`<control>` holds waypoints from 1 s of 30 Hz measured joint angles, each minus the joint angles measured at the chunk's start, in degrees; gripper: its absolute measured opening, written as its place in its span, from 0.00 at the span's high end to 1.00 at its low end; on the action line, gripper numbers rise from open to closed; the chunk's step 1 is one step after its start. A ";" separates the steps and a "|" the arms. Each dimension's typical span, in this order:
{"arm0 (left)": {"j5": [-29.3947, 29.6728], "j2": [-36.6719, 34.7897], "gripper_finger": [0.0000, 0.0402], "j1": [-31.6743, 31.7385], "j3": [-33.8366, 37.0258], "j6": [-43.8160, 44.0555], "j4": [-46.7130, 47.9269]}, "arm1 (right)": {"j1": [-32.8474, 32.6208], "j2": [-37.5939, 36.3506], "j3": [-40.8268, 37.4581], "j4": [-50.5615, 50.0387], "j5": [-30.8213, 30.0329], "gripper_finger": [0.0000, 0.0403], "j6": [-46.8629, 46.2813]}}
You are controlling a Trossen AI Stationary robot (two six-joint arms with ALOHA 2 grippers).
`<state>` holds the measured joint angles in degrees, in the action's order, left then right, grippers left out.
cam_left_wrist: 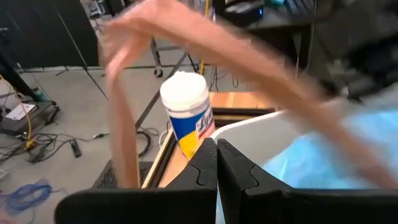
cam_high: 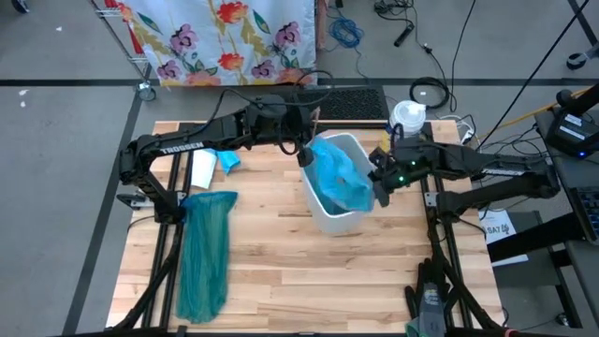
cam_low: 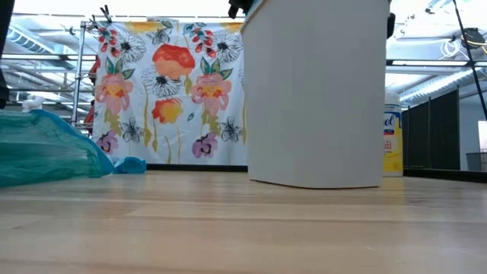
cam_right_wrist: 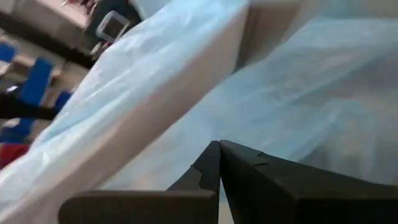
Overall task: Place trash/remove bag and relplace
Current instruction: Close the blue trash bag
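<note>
Both jaws closed empty at the white bin (cam_high: 329,213) rim: left gripper (cam_high: 305,155), right gripper (cam_high: 382,190); could snag, tear the bag (cam_high: 341,180).

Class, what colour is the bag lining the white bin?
Pale sky-blue bag; the high view shows it best.

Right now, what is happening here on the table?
Both arms work at the white bin. The left gripper is shut at the bin's far rim, and the right gripper is shut at its right rim, over the pale blue bag inside. A teal bag lies on the table's left side.
</note>
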<state>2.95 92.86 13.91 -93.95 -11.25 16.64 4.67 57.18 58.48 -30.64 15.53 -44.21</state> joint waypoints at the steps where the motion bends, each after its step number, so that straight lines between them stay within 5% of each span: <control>1: -0.03 0.00 1.00 0.00 -0.01 -0.84 0.58 | -0.65 -0.46 0.00 -0.33 -2.30 1.00 -0.12; 9: -2.74 -0.59 1.00 -0.02 0.00 -2.99 2.73 | -0.51 -5.25 2.52 -1.86 -17.10 1.00 4.77; 16: -3.49 -0.68 1.00 -0.04 0.00 -2.80 1.94 | 2.56 -2.90 5.73 -3.77 -16.79 1.00 16.84; 25: -2.83 -2.42 1.00 -1.20 0.00 -2.05 -3.78 | 6.02 0.47 5.87 17.28 -15.68 1.00 38.59; 30: 2.01 -4.33 1.00 -2.41 -0.04 1.87 -5.98 | 8.28 -2.19 9.86 10.21 -15.81 1.00 45.82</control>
<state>4.97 88.52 11.50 -94.00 -9.37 10.66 12.95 54.99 68.34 -20.43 -0.27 1.61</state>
